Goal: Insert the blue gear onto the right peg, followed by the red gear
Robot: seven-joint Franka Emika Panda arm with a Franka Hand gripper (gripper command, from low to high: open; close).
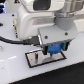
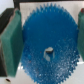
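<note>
Your end effector (image 1: 54,50) is clamped on the blue gear (image 2: 48,47), one green pad (image 2: 10,42) pressed to each side of its toothed rim. In the wrist view the gear fills the gap between the pads, its flat face turned to the camera and its centre hole (image 2: 49,53) showing something pale behind it. What lies behind the hole is too blurred for you to tell.

In the exterior view you see a broad part of the blue gear between the fingers, low under the white arm body (image 1: 40,22). The end effector hangs just above the white plate with the black border (image 1: 37,59), over the end of the plate toward the exterior view's right. You cannot tell from either view whether the gear touches the plate, and the right peg cannot be made out behind the fingers and gear.

The plate lies flat on the white tabletop (image 1: 15,70). A black cable (image 1: 12,40) runs in from the exterior view's left to the arm.
</note>
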